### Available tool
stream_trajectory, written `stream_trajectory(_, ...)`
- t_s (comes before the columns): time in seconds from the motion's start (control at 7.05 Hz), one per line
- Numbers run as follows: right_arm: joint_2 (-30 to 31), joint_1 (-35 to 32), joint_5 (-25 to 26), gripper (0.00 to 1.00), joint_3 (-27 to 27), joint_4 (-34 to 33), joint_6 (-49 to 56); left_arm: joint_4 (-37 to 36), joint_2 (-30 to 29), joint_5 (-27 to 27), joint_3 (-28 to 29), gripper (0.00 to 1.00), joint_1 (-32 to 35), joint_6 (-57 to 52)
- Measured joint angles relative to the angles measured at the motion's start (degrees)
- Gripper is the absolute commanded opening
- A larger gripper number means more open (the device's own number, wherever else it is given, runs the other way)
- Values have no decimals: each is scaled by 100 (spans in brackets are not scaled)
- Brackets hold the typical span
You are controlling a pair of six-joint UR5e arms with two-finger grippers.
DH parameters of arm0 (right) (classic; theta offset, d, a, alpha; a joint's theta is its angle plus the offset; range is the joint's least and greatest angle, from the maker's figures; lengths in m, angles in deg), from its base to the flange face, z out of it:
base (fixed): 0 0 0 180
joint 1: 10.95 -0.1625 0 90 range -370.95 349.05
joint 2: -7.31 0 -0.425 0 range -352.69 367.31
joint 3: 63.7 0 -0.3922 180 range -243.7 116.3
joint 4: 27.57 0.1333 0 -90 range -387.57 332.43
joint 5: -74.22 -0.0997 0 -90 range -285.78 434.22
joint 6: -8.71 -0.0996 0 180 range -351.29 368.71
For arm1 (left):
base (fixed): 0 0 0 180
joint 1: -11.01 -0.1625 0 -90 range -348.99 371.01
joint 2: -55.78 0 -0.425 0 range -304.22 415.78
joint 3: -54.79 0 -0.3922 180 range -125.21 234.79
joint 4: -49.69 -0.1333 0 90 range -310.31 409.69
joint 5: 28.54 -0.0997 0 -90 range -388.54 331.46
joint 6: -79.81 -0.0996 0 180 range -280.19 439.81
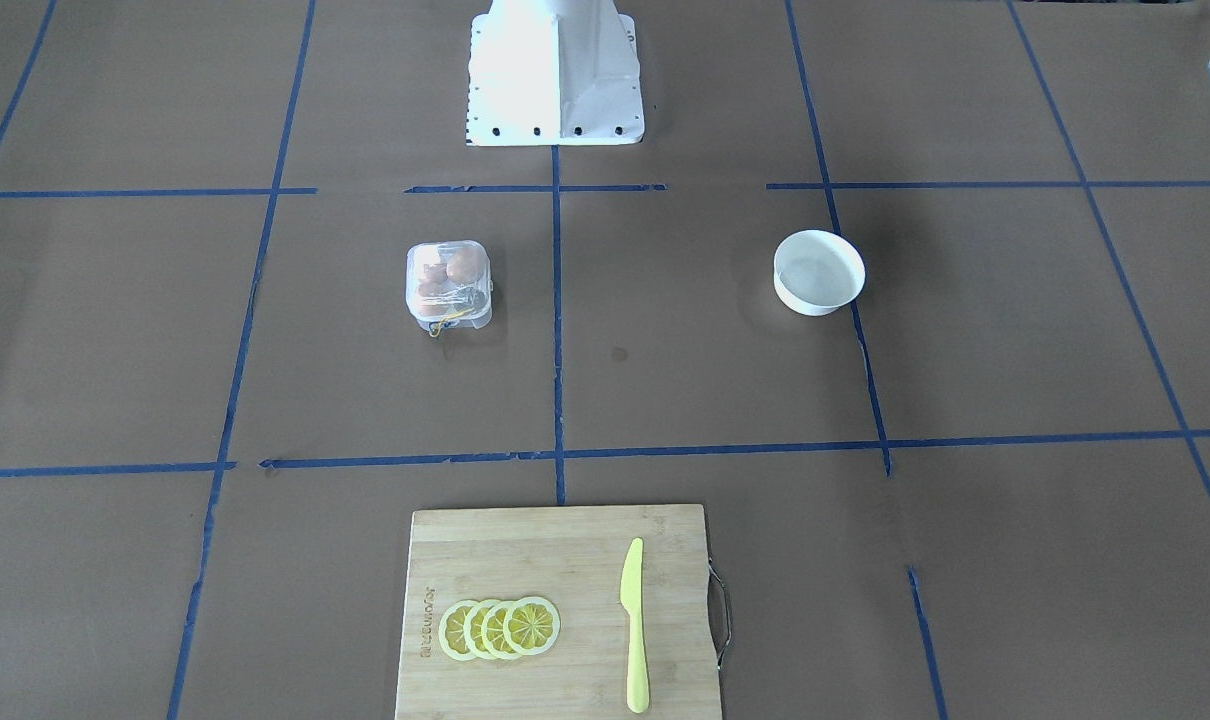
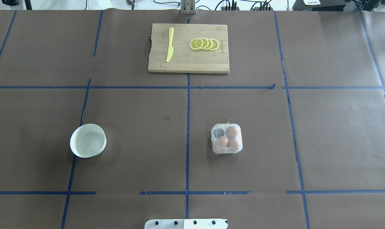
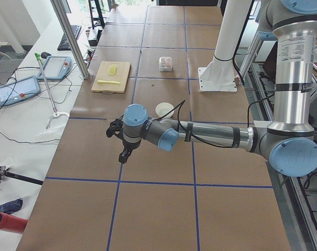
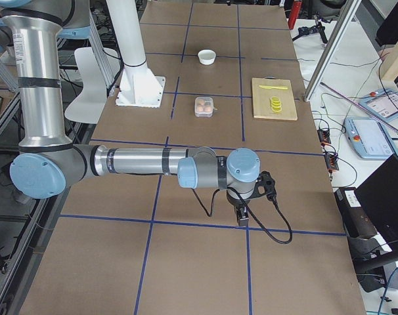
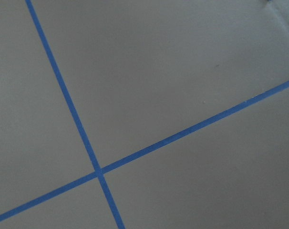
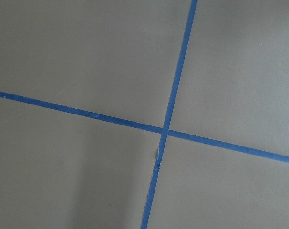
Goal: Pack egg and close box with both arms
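The view from the table's left end is the only one that shows the left hand (image 3: 120, 142) whole. It hangs high over the tabletop (image 2: 132, 152), well out to the left of the white base (image 2: 186, 224). The face-on view catches just a black sliver of it at the frame's edge. Its fingers are spread. Its wrist camera sees brown paper and a cross of blue tape (image 5: 99, 171).

The bowl (image 2: 88, 140) stands ahead of the base and to its left. Straight ahead of the base, far out, the cutting board (image 2: 192, 62) carries a yellow knife (image 2: 170, 44) and a row of overlapping lemon slices (image 2: 204, 44).

The box (image 2: 227, 139) sits ahead of the base, slightly to its right and nearer to it than the board. The overhead view looks straight through the clear lid: three orange-brown eggs (image 2: 232, 131) fill three cells, and the fourth cell shows dark. The face-on view adds the box's side, with the lid lying down over the eggs, glare on the plastic, and the thin yellow band (image 1: 448, 320) on the side away from the base.

Only the view from the table's right end shows the right hand (image 4: 255, 199). It is high over the tabletop, well out to the right of the base and apart from the box. Its fingers are spread.
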Motion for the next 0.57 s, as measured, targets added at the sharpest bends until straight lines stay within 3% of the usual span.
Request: stream_trajectory(0.57,-14,-10,-85,100,34,-37,-57,-58,-78,298,-15,100,164,10)
